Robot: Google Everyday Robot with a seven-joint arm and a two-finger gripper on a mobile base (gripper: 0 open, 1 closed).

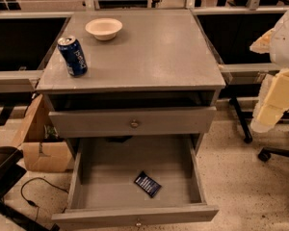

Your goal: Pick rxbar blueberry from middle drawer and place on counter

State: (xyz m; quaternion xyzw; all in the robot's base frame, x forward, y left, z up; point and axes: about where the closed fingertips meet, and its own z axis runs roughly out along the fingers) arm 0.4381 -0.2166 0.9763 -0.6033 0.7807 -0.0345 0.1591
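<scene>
The rxbar blueberry [147, 183], a small flat dark navy wrapper with white print, lies flat on the floor of the middle drawer [135, 214], right of centre and towards the near side. This wide grey drawer stands pulled out. The counter [154, 57], a flat grey painted top, carries a blue Pepsi can [72, 56] at left and a white bowl [103, 28] at the back, just left of centre. The gripper [274, 100] hangs at the right edge, well apart from the bar; it is open. Assessment: access is established; reach, grasp, lift and placement remain.
</scene>
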